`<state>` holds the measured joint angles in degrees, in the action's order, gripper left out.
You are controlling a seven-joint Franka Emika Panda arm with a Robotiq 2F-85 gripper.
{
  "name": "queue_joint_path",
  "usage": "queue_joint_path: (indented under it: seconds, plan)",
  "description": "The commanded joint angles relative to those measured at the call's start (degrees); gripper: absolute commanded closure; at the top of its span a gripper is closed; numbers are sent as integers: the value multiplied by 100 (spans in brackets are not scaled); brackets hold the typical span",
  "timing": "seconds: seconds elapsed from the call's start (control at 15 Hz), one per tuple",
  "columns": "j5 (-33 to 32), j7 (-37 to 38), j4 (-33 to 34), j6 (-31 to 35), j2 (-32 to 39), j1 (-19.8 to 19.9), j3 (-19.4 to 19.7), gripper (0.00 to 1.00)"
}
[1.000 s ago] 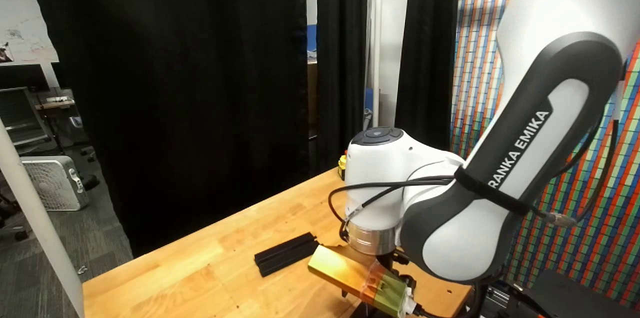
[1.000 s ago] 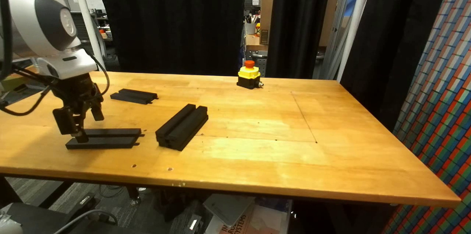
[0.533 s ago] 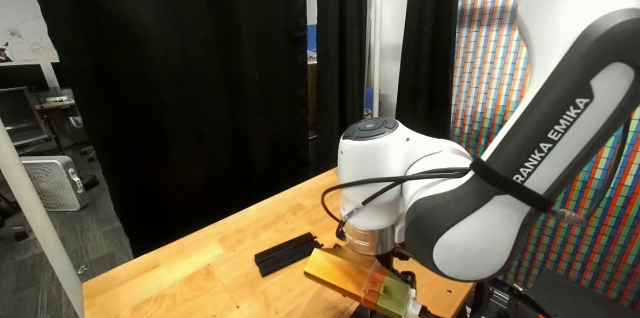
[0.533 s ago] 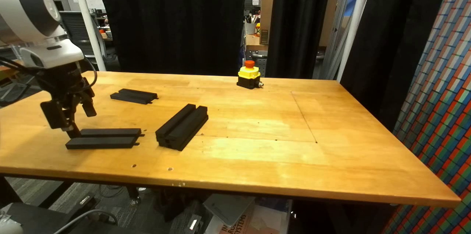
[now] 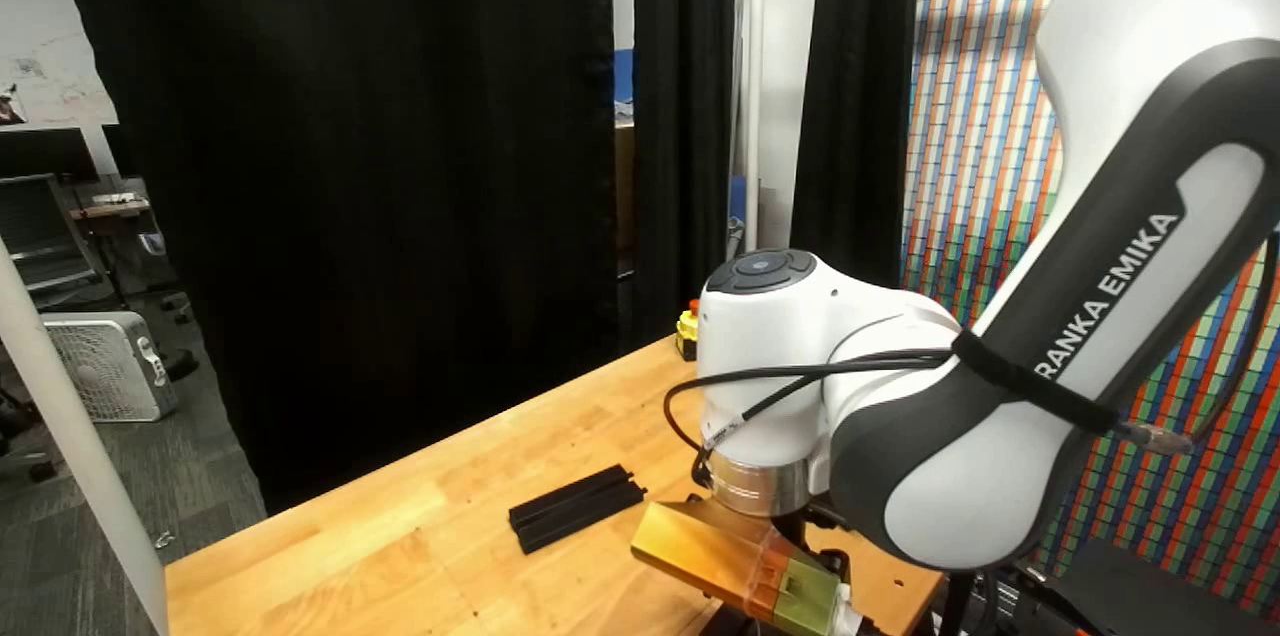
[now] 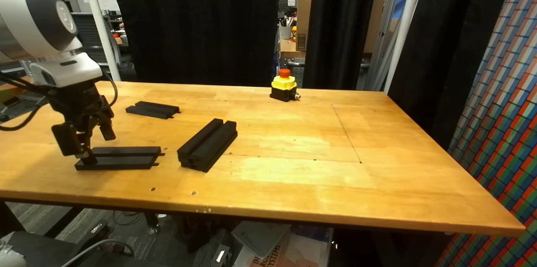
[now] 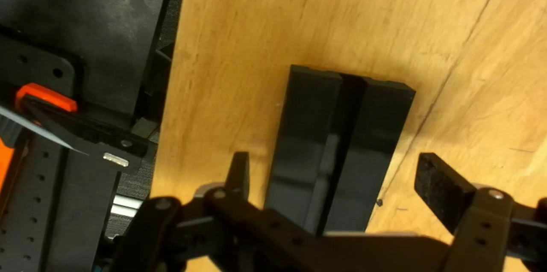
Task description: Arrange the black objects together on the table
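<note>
Flat black grooved objects lie on the wooden table (image 6: 293, 191). In an exterior view one (image 6: 126, 163) is at the near left, one (image 6: 153, 109) farther back, and a thicker, slanted, stacked-looking one (image 6: 209, 143) to the right. An exterior view shows one black object (image 5: 577, 508) too. My gripper (image 6: 99, 145) is open and empty over the left end of the near-left object. In the wrist view the gripper's (image 7: 333, 169) fingers stand apart on either side of this black object (image 7: 305, 143), with wood showing between each finger and it. Its lower end is hidden behind the gripper.
A yellow-and-black button box with a red top (image 6: 284, 86) stands at the back of the table. A yellow-orange box (image 5: 720, 561) with a cable is at my wrist. In the wrist view the table edge (image 7: 171, 126) runs along the left, with dark equipment beyond.
My gripper rose and moved left in an exterior view half a second ago, then came slightly right over the near-left object. The black objects have not moved.
</note>
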<state>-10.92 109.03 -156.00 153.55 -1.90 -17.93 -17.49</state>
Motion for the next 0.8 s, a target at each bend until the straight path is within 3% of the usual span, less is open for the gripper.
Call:
queue_joint_path:
  seconds: [0.0,0.73]
  plan:
    - [22,12,-160,332,-51,118,19,0]
    - [-30,70,-127,681,337,302,233,0]
